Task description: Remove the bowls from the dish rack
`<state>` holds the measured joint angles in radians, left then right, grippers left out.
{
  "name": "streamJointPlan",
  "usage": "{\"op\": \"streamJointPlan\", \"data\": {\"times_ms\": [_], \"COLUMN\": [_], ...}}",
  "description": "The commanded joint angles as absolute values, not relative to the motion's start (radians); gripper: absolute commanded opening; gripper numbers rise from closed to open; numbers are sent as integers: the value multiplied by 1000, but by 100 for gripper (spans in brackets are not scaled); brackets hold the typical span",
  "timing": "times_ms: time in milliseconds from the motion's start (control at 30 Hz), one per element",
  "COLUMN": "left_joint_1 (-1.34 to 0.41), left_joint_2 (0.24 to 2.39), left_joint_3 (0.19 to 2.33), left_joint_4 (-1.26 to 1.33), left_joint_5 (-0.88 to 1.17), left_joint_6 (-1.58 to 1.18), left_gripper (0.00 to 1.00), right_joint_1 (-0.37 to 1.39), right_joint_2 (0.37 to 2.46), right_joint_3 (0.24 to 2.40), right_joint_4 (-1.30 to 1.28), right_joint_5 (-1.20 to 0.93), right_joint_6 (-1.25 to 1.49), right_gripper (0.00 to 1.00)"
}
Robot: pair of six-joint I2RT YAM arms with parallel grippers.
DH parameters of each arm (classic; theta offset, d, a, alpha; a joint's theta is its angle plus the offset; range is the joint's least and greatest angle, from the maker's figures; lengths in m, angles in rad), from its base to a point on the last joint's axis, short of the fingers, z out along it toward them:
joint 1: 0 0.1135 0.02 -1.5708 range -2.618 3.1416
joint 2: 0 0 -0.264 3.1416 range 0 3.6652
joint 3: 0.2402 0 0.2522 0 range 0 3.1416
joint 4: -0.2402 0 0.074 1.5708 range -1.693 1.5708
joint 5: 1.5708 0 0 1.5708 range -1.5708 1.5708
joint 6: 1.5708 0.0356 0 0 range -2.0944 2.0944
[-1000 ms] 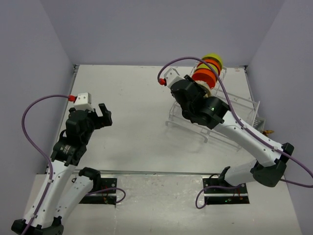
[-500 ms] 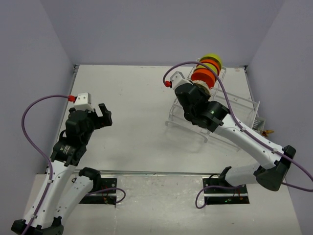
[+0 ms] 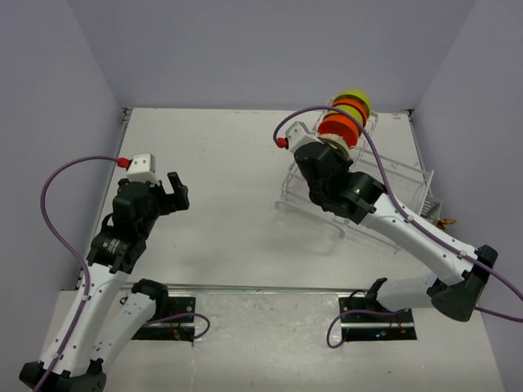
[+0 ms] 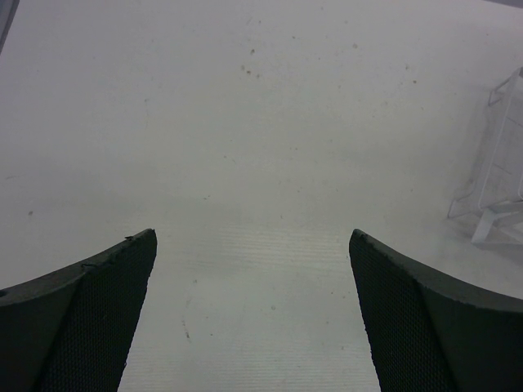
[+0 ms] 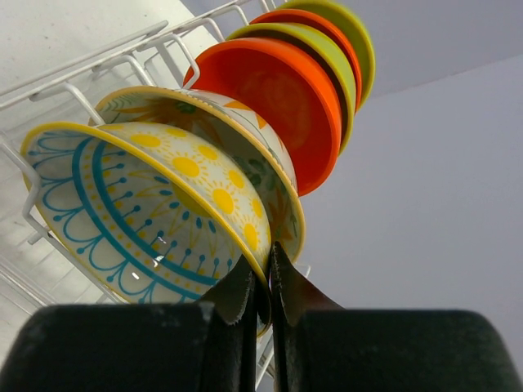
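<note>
Right jaws are pinched shut on the rim of the front patterned bowl (image 5: 139, 212). It stands on edge in the dish rack (image 3: 398, 173) at the table's (image 3: 221, 155) far right corner, with a second patterned bowl (image 5: 245, 151) and an orange bowl (image 5: 282, 106) just behind. Left jaws are spread wide, holding nothing, over the table near its left edge.

Bench (image 3: 237, 163) white, grey walls (image 3: 245, 49) round it. Rack (image 3: 392, 175) at far R, set at an angle. Bowls (image 3: 343, 118) stand on edge in a row at its far end: orange nearest, then green, orange, yellow-green at back. Sliver of cream bowl (image 3: 335, 144) just below front orange one, mostly hidden by R arm (image 3: 343, 184), whose wrist covers that end of row. L arm (image 3: 122, 237) on L side; L tool (image 3: 176, 192) has fingers apart, over bench, well apart from rack. Purple cables (image 3: 57, 204) loop off both arms.
</note>
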<state>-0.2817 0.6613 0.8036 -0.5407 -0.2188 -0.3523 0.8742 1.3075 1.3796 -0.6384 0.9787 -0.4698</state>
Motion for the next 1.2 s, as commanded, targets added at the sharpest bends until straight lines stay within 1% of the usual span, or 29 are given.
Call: {"op": "streamJointPlan", "data": {"times_ms": [0,333,500,567,700,733,800,867,900,933,967,1033,1067,1100,1167], "left_joint_1": [-279,-279,-279,-279,-279,-278,-279,-288,-302,-328,-409,-529,-667,-736,-892], "left_joint_2": [669,664,650,629,659,676,728,788,807,845,863,900,957,989,1092], "left_joint_3": [799,798,840,871,1026,1052,1101,1127,1137,1150,1184,1225,1288,1320,1397], "left_joint_4": [-512,-492,-512,-518,-503,-497,-442,-367,-350,-341,-342,-382,-415,-484,-532], "left_joint_5": [-199,-124,-103,-55,96,174,268,473,488,476,436,191,90,-115,-260], "left_joint_6": [-342,-321,-322,-344,-399,-419,-443,-483,-494,-497,-485,-445,-431,-416,-391], "left_gripper": [100,100,100,100,100,100,100,100,100,100,100,100,100,100,100], "right_joint_1": [891,911,928,934,936,936,936,936,936,936,936,936,934,933,924], "right_joint_2": [1255,1204,1195,1195,1207,1219,1236,1272,1285,1310,1325,1351,1374,1385,1410], "right_joint_3": [1391,1428,1499,1532,1581,1607,1635,1690,1710,1733,1746,1775,1781,1787,1796], "right_joint_4": [-542,-509,-630,-705,-810,-855,-893,-946,-965,-966,-969,-974,-974,-973,-970], "right_joint_5": [999,1017,968,944,826,801,746,655,619,579,571,565,557,540,458], "right_joint_6": [-479,-506,-402,-355,-209,-178,-79,38,67,92,150,193,218,253,291], "right_gripper": [0,0,0,0,0,0,0,0,0,0,0,0,0,0,0]}}
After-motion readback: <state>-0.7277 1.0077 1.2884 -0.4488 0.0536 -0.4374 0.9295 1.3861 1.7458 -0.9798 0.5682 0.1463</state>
